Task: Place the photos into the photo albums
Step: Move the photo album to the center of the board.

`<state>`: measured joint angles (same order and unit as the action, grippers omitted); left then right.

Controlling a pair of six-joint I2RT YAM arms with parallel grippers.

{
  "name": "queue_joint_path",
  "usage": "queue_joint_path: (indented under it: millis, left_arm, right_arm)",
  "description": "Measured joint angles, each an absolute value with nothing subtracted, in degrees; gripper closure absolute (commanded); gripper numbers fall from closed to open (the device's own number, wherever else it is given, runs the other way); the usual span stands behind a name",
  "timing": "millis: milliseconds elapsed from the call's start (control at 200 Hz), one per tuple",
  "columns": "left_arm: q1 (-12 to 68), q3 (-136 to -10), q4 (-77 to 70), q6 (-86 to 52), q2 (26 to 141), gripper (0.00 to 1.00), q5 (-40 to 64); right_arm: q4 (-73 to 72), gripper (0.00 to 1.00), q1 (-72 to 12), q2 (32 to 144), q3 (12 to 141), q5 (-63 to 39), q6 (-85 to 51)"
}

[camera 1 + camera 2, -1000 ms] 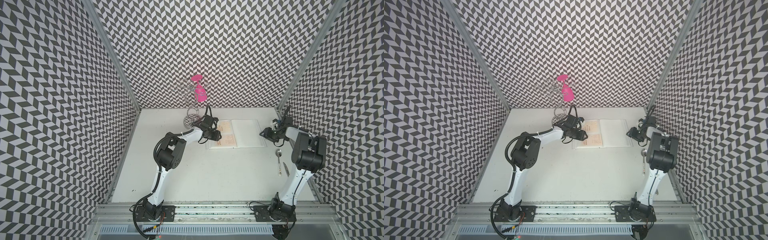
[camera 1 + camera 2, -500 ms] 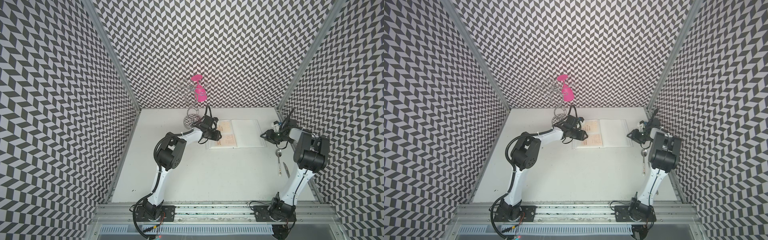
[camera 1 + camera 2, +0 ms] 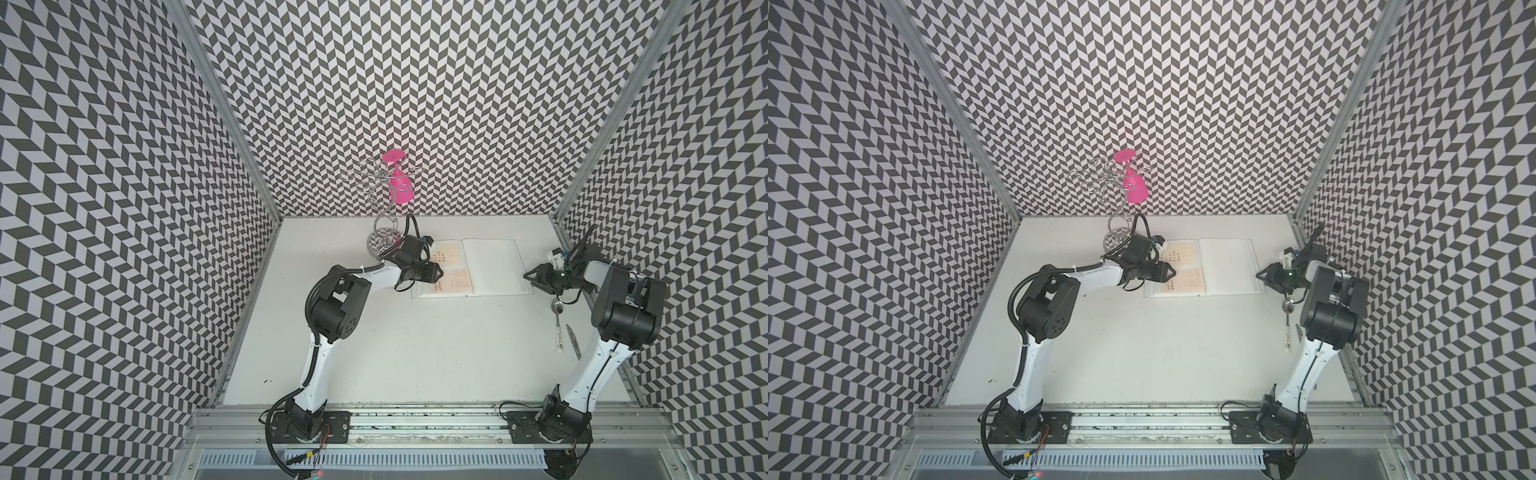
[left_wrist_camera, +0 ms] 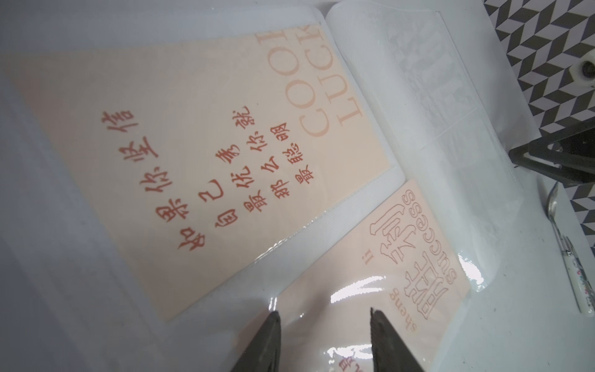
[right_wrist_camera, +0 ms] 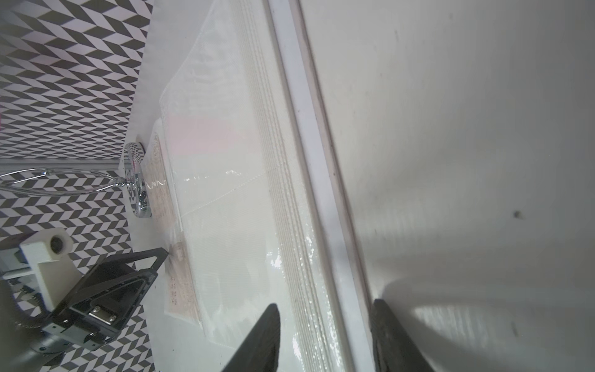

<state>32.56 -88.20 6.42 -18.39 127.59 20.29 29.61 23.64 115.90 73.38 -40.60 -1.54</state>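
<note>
Two peach photos sat sleeved in the open photo album (image 3: 490, 266) on the counter (image 3: 415, 353). The left claw (image 4: 323, 314) hung open, its tips apart over the Success photo (image 4: 354, 264), with the brush-script photo (image 4: 199, 180) just beyond them. The right claw (image 5: 323, 306) was open too, straddling the album's outer edge and holding nothing. A spoon (image 3: 558, 320) lay just beside it.
</note>
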Motion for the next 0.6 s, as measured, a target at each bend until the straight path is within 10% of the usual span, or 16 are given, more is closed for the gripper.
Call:
queue_joint_path:
  millis: [601]
  left_arm:
    - [29.0,-78.8,2.5,-19.7,122.3,0.53,22.8]
  right_arm:
    - [17.6,0.53,21.0,106.0,54.7,-47.0,-5.6]
